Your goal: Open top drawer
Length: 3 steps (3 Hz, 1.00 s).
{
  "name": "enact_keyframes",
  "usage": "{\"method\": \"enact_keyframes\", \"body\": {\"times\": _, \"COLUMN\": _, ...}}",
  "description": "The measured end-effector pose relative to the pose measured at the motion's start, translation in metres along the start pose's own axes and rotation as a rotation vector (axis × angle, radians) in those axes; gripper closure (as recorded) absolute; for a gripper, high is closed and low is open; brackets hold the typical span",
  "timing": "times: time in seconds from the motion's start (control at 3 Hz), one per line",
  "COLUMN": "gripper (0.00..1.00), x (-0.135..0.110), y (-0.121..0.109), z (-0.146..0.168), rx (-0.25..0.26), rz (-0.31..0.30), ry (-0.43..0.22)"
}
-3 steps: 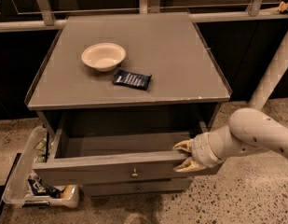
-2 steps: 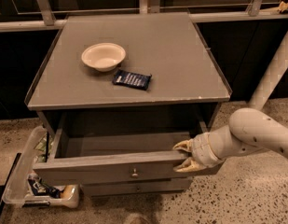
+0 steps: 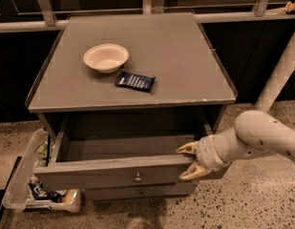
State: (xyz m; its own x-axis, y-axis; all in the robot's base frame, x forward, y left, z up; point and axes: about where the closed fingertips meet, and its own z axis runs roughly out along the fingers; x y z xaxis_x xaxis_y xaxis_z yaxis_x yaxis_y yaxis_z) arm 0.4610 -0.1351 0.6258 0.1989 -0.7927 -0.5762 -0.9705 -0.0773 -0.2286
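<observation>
Only the hand has moved since a second ago, its fingers opening: the top drawer [image 3: 113, 171] stays pulled well out from under the tabletop [image 3: 185, 56], its knob [image 3: 137, 178] at the centre of the front. The hand [image 3: 189, 161] sits at the drawer's right end, its fingers [image 3: 187, 149] spread above and below the front panel's edge, not clenched. A bowl [image 3: 106, 57] and a dark packet [image 3: 134, 81] lie on the tabletop above the drawer.

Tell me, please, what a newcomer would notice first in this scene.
The top drawer stands wide open at the front of the grey cabinet. The robot's pale pincer is at the right end of the drawer's front panel. On top of the cabinet sit a cream bowl and, just right of it and nearer the front edge, a dark packet.
</observation>
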Motion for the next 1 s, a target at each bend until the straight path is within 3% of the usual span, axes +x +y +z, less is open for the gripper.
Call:
{"method": "enact_keyframes", "body": {"times": 0.33, "gripper": 0.18, "x": 0.000, "y": 0.000, "z": 0.000, "rx": 0.000, "rz": 0.000, "ry": 0.000}}
{"method": "enact_keyframes", "body": {"times": 1.0, "gripper": 0.64, "x": 0.004, "y": 0.024, "z": -0.006, "rx": -0.001, "rz": 0.010, "ry": 0.000}}
